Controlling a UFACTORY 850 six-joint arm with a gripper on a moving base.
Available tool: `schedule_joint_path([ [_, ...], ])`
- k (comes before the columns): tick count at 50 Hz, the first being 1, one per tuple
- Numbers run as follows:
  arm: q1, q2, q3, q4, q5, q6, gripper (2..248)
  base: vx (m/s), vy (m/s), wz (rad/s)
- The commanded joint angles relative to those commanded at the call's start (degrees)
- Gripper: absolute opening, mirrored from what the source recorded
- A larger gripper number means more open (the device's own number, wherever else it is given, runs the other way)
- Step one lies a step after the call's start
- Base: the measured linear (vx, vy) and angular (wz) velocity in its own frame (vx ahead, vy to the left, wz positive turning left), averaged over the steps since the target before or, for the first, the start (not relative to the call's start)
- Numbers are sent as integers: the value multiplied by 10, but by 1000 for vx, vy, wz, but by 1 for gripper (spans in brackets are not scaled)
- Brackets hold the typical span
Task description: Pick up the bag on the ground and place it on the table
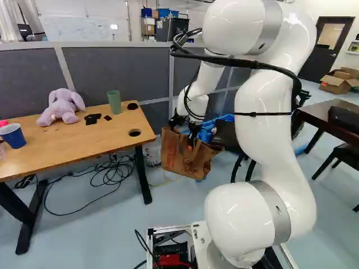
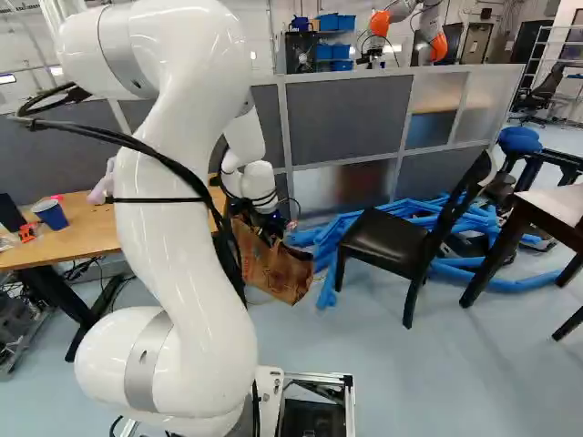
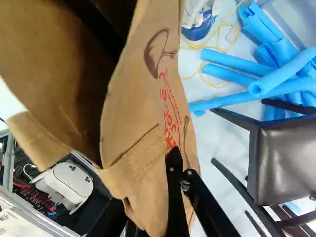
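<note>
My gripper (image 1: 192,134) is beside the table's near right end in the left base view, holding the brown paper bag (image 1: 176,158) by its upper part. The bag hangs tilted, its top close to tabletop height. In the right base view the same bag (image 2: 278,271) shows just past my arm. The wrist view has the gripper (image 3: 172,160) shut on the bag's edge, beside a stitched patch; the bag (image 3: 138,116) spreads ahead of the fingers with its mouth open. Paper partly hides the fingers. The wooden table (image 1: 84,139) stands left of the bag in the left base view.
On the table are a purple plush toy (image 1: 60,106), a green cup (image 1: 114,102) and a blue cup (image 1: 12,136). Blue tubes (image 2: 339,238) and a black chair (image 2: 392,241) stand beyond the bag. Cables lie under the table; another robot (image 2: 410,27) is behind the partition.
</note>
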Motion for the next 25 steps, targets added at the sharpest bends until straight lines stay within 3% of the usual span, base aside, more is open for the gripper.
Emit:
schedule_joint_path([
  [25,0,47,5,0,-43,0,18,0,0,0],
])
